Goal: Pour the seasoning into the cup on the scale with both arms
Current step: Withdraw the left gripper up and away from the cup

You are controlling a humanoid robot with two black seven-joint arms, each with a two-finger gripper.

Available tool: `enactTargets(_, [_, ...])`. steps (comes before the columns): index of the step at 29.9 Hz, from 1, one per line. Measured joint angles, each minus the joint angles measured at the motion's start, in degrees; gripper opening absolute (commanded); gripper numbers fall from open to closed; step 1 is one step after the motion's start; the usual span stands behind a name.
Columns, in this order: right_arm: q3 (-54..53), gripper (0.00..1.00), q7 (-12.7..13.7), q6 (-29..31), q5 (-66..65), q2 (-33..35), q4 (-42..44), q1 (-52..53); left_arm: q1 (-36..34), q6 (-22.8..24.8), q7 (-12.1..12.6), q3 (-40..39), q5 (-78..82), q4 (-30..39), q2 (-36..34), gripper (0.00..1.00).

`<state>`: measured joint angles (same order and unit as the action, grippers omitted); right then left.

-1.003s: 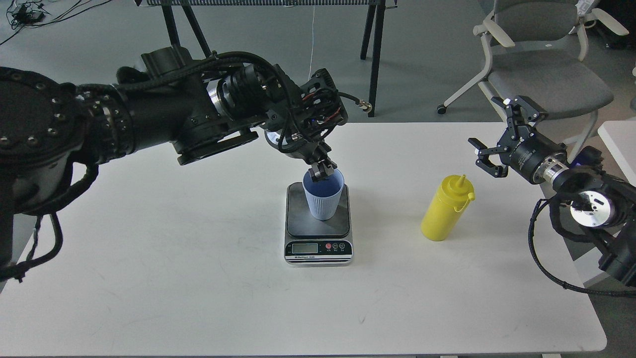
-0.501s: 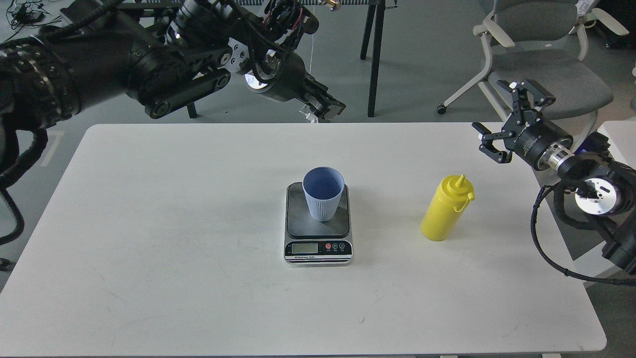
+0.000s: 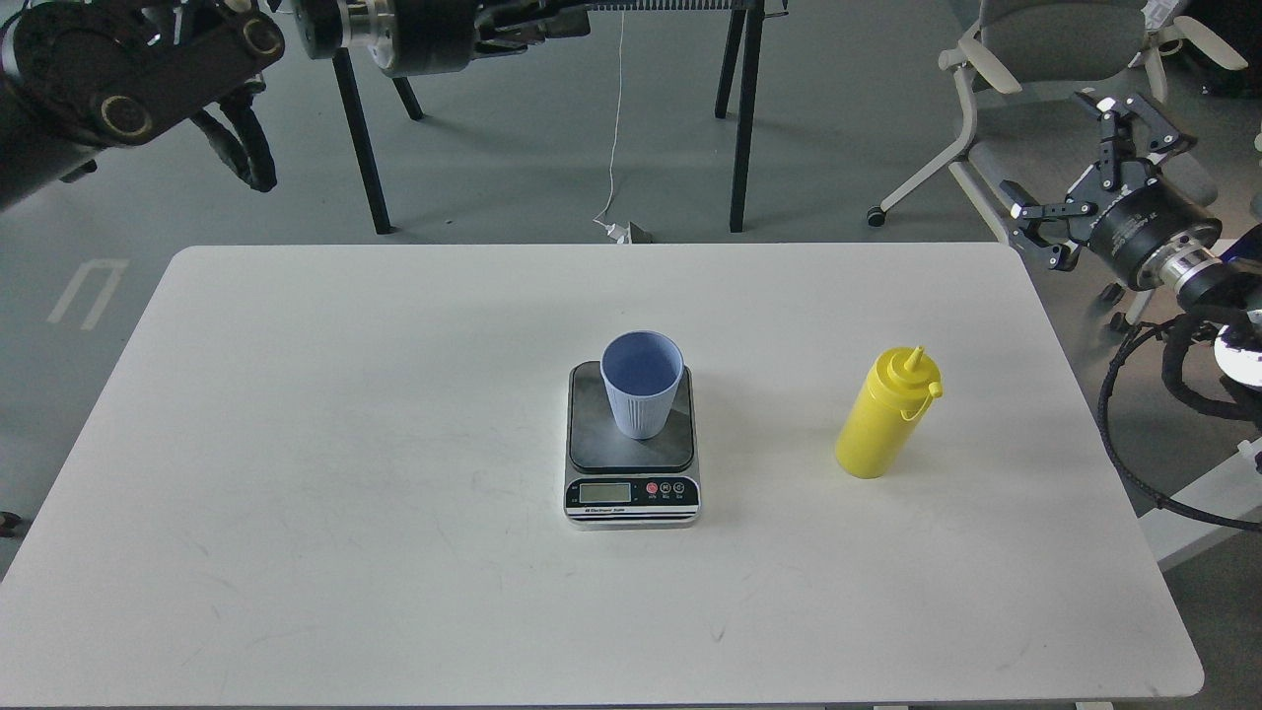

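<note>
A smooth white table [image 3: 296, 444] with rounded corners fills our view. Near its middle sits the scale [image 3: 632, 444], a flat rectangle with a dark grey matte platform, silver front, small display and round buttons. On the platform stands the cup [image 3: 642, 384], upright, light-blue tapered plastic with fine vertical ribs. Well apart to the right the seasoning [image 3: 886, 412] stands on the table, a glossy yellow squeeze bottle with a pointed nozzle (its small tip cover hangs beside the cap). Our right gripper [image 3: 1102, 166] hovers past the table's right edge, black metal claws spread wide, holding nothing. Our left arm [image 3: 128, 69] crosses the top left corner; we cannot tell how its claw stands. A grey mesh office chair [image 3: 1075, 99] stands behind.
</note>
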<state>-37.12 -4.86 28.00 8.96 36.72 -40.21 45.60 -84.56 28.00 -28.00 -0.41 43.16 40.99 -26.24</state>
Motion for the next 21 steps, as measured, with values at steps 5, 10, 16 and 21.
enactTargets(5, [0.1,0.99,6.8,0.0,8.4,5.6,-4.9,-1.5,5.2,0.0,0.0,-7.2,-1.4,-1.4,-0.6,0.86])
enactTargets(10, [0.0,0.99,12.2,0.0,16.6,11.6,-11.9,-6.6,8.5,0.0,0.0,-10.7,-3.1,-1.6,-1.4,0.87])
enactTargets(16, [-0.3,0.99,14.5,0.0,23.9,20.5,-24.2,-17.3,11.5,-0.3,0.0,-11.2,-7.0,-2.0,-1.9,0.87])
enactTargets(21, [-0.3,0.99,14.7,0.0,27.2,26.9,-30.4,-26.6,12.8,-3.6,0.0,-11.2,-9.6,-2.6,-2.1,0.87])
